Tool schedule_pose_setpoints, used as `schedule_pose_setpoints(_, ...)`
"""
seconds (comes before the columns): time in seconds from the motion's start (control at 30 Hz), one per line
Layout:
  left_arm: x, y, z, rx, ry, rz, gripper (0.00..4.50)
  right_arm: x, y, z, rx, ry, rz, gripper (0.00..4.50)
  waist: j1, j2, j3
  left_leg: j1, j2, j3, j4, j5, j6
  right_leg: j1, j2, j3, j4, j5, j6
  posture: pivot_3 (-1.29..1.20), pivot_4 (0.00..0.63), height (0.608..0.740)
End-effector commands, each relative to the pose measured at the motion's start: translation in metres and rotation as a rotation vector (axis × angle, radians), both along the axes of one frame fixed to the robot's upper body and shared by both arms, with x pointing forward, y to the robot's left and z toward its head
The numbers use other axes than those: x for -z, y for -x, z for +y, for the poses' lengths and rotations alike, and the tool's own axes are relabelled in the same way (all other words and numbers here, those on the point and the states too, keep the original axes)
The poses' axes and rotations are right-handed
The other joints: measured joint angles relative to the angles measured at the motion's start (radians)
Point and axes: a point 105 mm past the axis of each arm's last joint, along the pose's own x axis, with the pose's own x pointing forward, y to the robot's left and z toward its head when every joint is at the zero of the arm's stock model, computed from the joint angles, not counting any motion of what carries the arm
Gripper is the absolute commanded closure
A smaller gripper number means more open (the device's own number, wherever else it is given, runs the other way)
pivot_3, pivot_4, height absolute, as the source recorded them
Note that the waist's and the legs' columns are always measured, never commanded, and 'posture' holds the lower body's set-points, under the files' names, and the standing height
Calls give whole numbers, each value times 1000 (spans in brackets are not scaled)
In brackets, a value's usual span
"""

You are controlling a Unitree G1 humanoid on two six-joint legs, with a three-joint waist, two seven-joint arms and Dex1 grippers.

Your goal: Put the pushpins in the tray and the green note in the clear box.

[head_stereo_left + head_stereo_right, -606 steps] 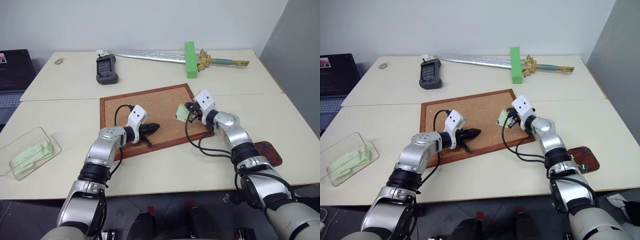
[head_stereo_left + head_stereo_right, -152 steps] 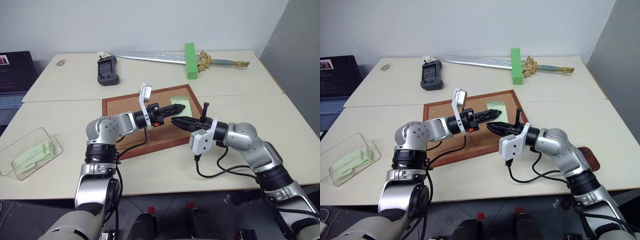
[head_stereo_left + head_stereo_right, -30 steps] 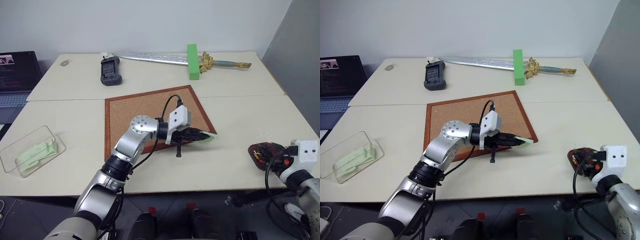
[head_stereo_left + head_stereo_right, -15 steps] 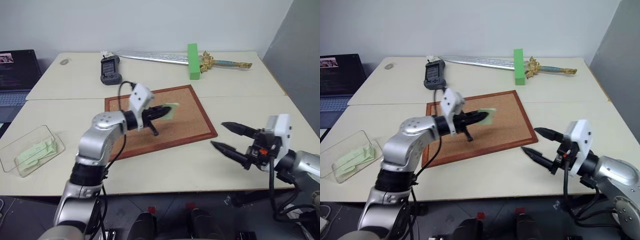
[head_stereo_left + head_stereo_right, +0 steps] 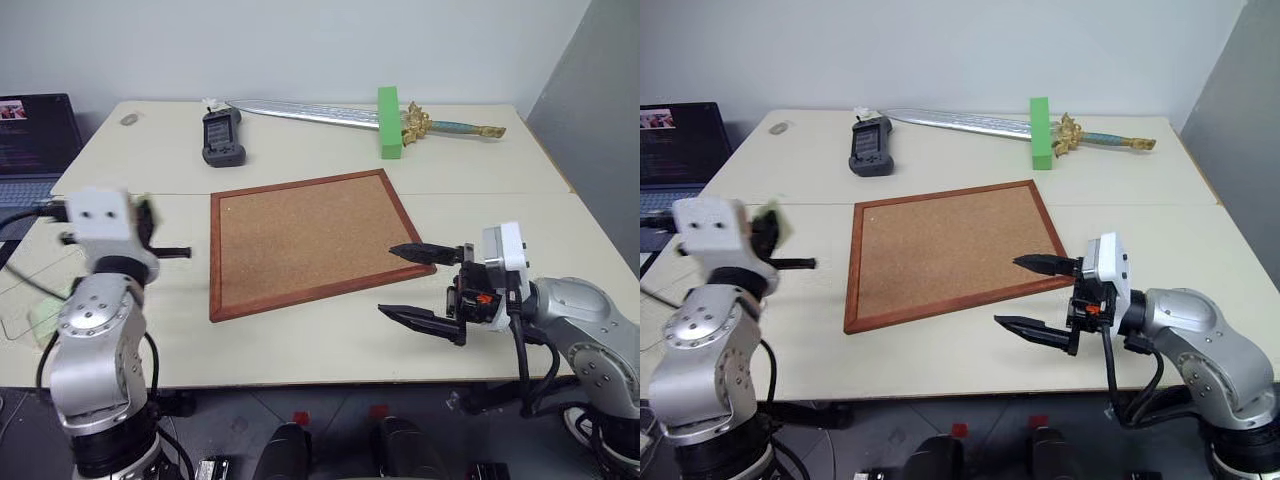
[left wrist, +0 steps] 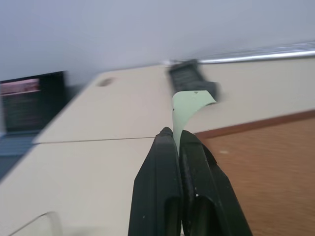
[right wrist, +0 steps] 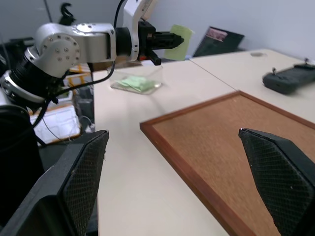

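- My right gripper (image 5: 418, 285) hung nearest me over the table's (image 5: 500, 215) front edge, just off the corkboard's (image 5: 300, 240) near right corner; its two black fingers stood as wide apart as they go, with nothing between them.
- My left gripper (image 6: 175, 138) was raised on the left side, level, its fingers pressed together on the green note (image 6: 189, 105), which stuck out past the tips; the right wrist view showed the same slip pinched there.
- The clear box (image 7: 136, 84) lay on the table's left side, beyond that arm in the right wrist view, with pale green slips already in it. In the eye views my own arm covered most of it.
- I could not make out the tray or the pushpins in any view.
- The corkboard lay flat in the middle, bare, between my two arms.
- Beyond it sat a dark handheld device (image 5: 222, 137), its screen too small for me to read.
- At the far edge lay a toy sword (image 5: 300, 110) with a gold guard, and a bright green block (image 5: 388, 107) stood upright against it.
- A laptop (image 5: 30, 125) sat open at far left; its screen text was illegible to me.
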Motion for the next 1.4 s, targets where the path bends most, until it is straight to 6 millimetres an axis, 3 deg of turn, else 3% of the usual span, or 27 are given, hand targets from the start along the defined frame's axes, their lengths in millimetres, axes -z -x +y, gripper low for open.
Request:
schedule_pose_setpoints(0.03, -10, 32, 30, -230, -37, -48, 4500, -9, 4, 6, -68, -20, -51, 10, 2, 0, 0, 0, 0, 0, 0, 0, 0, 0, 0, 0, 0, 0, 0, 0, 150, 740)
schedule_pose_setpoints(0.23, 0, 55, 60, -401, -5, -36, 4500, -13, 3, 12, -126, -27, -56, 10, 5, -1, 0, -1, -1, -1, 0, 0, 0, 0, -1, -1, 0, 0, 0, 0, 150, 740)
schedule_pose_setpoints(0.57, 21, 44, 90, -386, 74, -11, 4500, -40, 5, 24, -159, -118, -104, 10, 3, -1, 0, 0, -1, -1, 0, 0, 0, 0, 0, -2, 0, 0, 0, 0, 150, 740)
schedule_pose_setpoints(0.93, 40, 31, 114, -353, 136, -10, 4500, -35, 5, 28, -145, -111, -92, 10, 3, -1, 0, 0, 0, -2, 0, 0, 0, 0, -1, -2, 0, 0, 0, 0, 150, 740)
schedule_pose_setpoints(1.03, 44, 35, 131, -400, 161, -20, 4500, -33, 1, 28, -126, -103, -88, 10, 3, -1, 0, 0, 0, -2, -1, 0, 0, 0, -1, -2, 0, 0, 0, 0, 150, 740)
schedule_pose_setpoints(1.17, 49, 33, 134, -390, 170, -18, 3931, -32, 1, 28, -123, -99, -88, 0, 0, -1, -1, 0, 1, -1, -1, 0, 0, -1, -2, -1, 0, 0, 0, 0, 150, 740)
schedule_pose_setpoints(1.4, 51, 31, 132, -382, 173, -19, 2548, -31, 1, 28, -111, -94, -88, 0, 1, -1, -1, -1, 0, -2, -1, 0, 0, -1, -4, -2, 0, 0, 0, 0, 150, 740)
